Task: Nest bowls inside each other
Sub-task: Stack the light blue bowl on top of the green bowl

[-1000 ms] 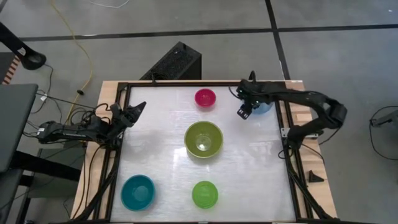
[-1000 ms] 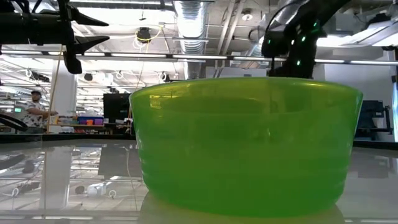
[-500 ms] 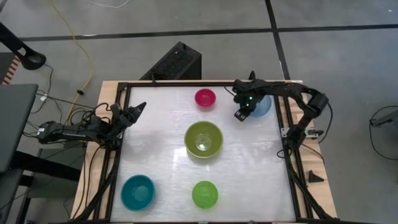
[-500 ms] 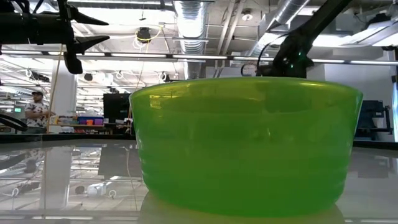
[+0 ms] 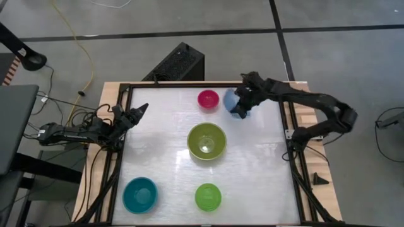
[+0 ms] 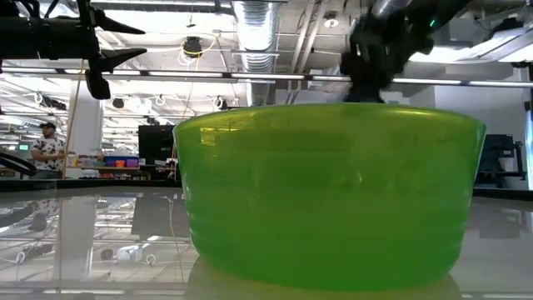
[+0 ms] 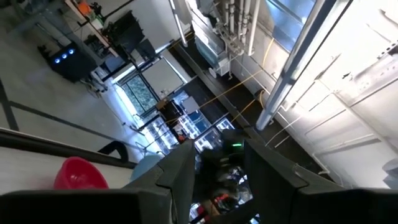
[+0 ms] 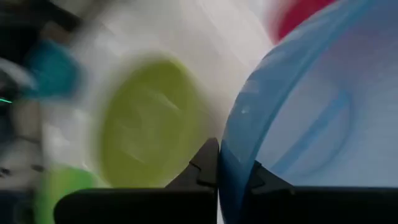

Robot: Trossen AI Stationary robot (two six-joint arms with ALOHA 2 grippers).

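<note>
Right pincer (image 5: pixel 238 108): clamped on rim of light blue bowl (image 5: pixel 231 101), lifted beside magenta bowl (image 5: pixel 208 99) | Left pincer (image 5: pixel 140 111): part open, empty, idle at desk (image 5: pixel 252 170) edge | Target: olive bowl (image 5: pixel 206 141), desk centre | Risk: thin rim grip lets the tilted bowl slip or clip the magenta bowl.

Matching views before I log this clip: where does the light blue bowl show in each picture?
High view: light blue bowl at the table's far edge, just right of the pink bowl, under the right gripper.
Low view: not visible; the lime bowl fills the picture.
Left wrist view: cannot tell; only the pink bowl is clear.
Right wrist view: fills the right side, rim pinched between the fingers.
Shared landmark: the pink bowl.
</note>
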